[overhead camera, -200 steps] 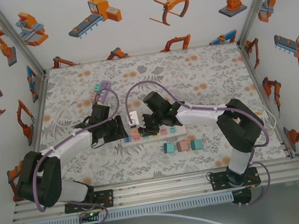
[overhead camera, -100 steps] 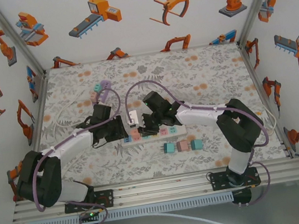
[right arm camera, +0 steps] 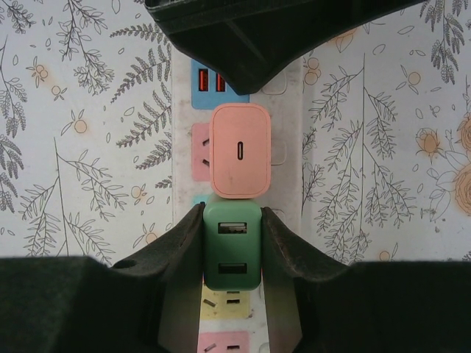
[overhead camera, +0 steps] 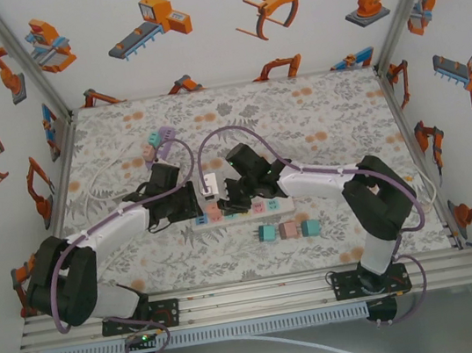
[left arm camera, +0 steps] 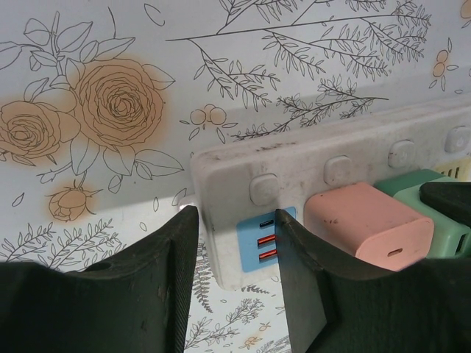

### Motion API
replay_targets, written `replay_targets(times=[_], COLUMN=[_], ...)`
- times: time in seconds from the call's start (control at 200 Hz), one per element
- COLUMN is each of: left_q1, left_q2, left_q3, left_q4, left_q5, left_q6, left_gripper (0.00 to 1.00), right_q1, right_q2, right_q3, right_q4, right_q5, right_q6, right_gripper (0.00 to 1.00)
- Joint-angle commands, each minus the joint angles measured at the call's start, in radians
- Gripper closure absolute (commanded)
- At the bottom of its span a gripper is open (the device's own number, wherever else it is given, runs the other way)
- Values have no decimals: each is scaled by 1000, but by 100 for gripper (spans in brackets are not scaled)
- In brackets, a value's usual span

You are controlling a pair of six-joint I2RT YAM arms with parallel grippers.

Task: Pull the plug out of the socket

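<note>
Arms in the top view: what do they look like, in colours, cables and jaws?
The left arm and right arm both have white links, bulky black joints and black bases. A purple cable runs along each, looping free near the wrist. The left gripper and right gripper have matte black, wedge-shaped jaws, slightly scuffed.

Power strip (left arm camera: 228, 165): white plastic, scuffed, grimy. Pink plug (left arm camera: 366, 220): matt plastic, speckled. Green plug (right arm camera: 232, 250): smooth plastic. Table covering (left arm camera: 110, 59): printed, matt.

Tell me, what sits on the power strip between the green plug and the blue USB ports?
The pink plug, as the right wrist view shows. It stands directly beside the green plug, which sits between the fingers of the right gripper.
</note>
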Motion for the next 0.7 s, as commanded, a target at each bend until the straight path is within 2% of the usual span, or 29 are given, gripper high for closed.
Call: replay_targets(times=[0.0, 0.386, 0.466, 0.696], left_q1=[-5, -9, -10, -11], left_q2=[47, 21, -3, -125], left_q3=[-32, 8, 29, 92], left_q4=[-147, -161, -162, -174], left_q5=[-107, -92, -77, -41], left_q6=[31, 46, 55, 65], left_gripper=[55, 54, 53, 50], right_q1=[0, -2, -2, -8], right_q2=[-93, -174, -208, -346], right_q3=[20, -28, -29, -42], right_q4=[31, 60, 77, 57], right_q5=[-28, 5, 53, 292], right_q6=[15, 76, 178, 615], right_gripper=[73, 74, 75, 75])
